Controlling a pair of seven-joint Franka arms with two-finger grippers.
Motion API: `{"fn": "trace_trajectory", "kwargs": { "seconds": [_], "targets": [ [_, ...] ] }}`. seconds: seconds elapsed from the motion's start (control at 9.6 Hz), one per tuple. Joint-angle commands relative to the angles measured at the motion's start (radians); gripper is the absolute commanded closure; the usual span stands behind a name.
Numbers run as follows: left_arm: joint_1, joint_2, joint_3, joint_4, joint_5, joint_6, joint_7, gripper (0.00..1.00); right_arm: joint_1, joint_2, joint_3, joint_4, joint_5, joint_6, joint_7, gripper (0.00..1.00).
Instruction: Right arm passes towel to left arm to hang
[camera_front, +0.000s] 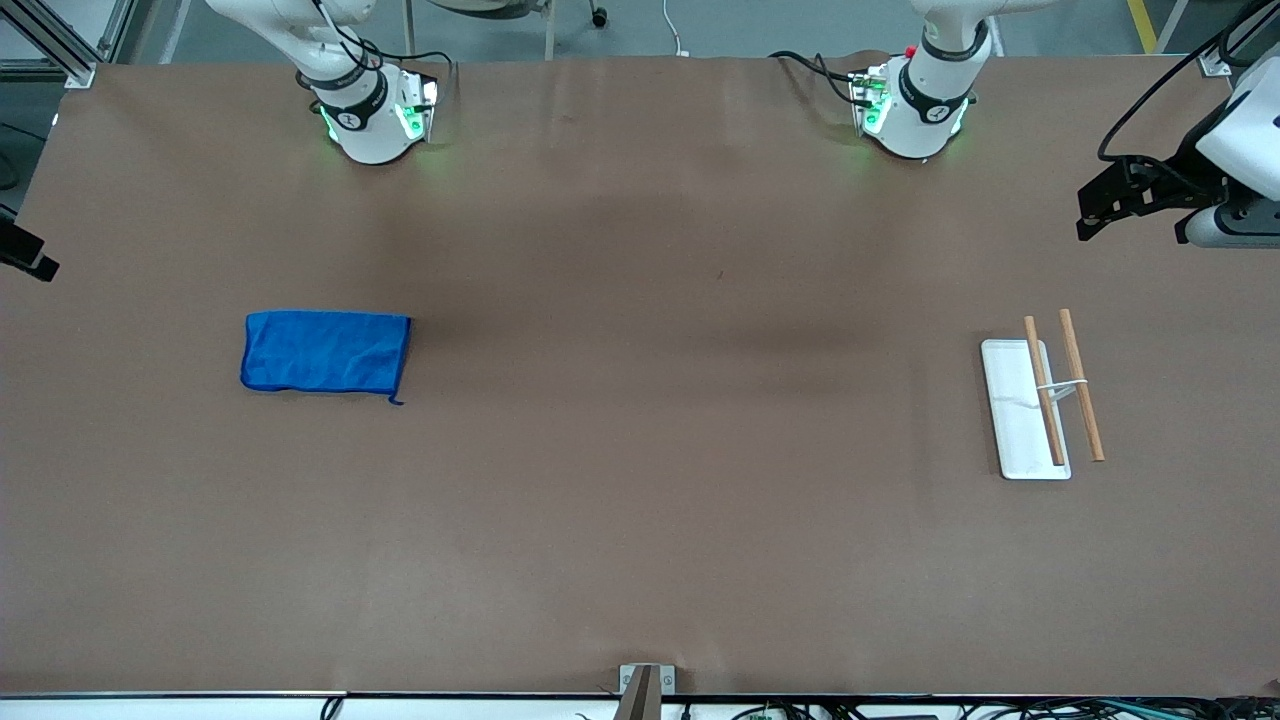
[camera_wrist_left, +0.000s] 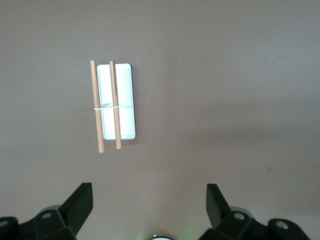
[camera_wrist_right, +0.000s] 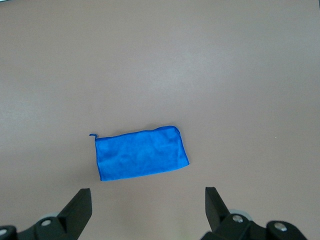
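Brown covering spreads over the whole table (camera_front: 640, 520), with both arm bases standing along the edge farthest from the front camera. Toward the right arm's end lies the towel (camera_front: 326, 352), flat and folded to a rectangle, a hanging loop sticking out from the corner nearest the table's middle and the front camera. It touches nothing else.

Toward the left arm's end stands a towel rack with a flat, oblong white base. Its two wooden rods (camera_front: 1064, 386), joined by a white crosspiece, are held up above the base: one rod lies over the white base, the other over the table just beside it.

High over the rack, the left gripper (camera_wrist_left: 150, 205) hangs wide open and empty. Over the towel, the right gripper (camera_wrist_right: 148, 206) hangs equally wide open, holding nothing.
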Motion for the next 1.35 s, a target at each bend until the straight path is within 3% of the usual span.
{"fn": "trace_trajectory", "kwargs": {
  "seconds": [0.0,1.25],
  "targets": [
    [0.001,0.017,-0.006,-0.008,0.005,0.002,0.0,0.0,-0.001,-0.012,0.005,-0.011,0.005,-0.003,-0.001,0.0],
    [0.008,0.029,-0.006,-0.001,-0.013,0.004,0.0,0.0,-0.004,-0.014,0.003,-0.012,0.019,-0.004,-0.001,0.0]
  ]
}}
